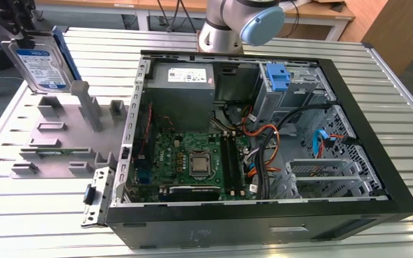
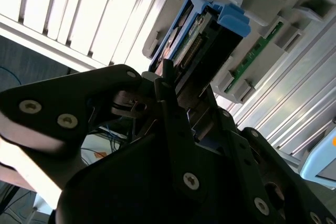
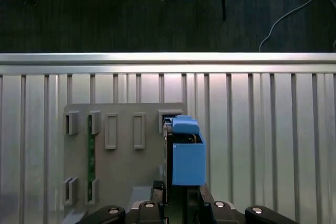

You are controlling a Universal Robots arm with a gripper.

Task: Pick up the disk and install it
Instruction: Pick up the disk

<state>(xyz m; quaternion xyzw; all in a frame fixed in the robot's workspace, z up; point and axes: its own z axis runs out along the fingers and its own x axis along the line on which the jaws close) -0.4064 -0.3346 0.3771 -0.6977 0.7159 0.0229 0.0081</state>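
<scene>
The disk (image 1: 40, 64), a flat silver hard drive in a blue plastic carrier, stands upright, clamped in the black pincer (image 1: 21, 36) over the grey moulded fixture (image 1: 56, 145) on the slatted metal worktop (image 1: 34, 199). Grasping looks done; installing it in the open black computer case (image 1: 264, 215) is left to do. The pincer points straight down.

silver disk (image 1: 41, 67), blue-framed, upright on edge.

Arm (image 1: 219, 33): silver-grey tubular joints, round pale-blue end cap (image 1: 262, 24).
Gripper (image 3: 181, 192): matte black, angular linked plates, two slim fingers (image 2: 169, 95).
Fasteners: silver round-head screws (image 2: 190, 181) set in the black plates, in both wrist views.
</scene>
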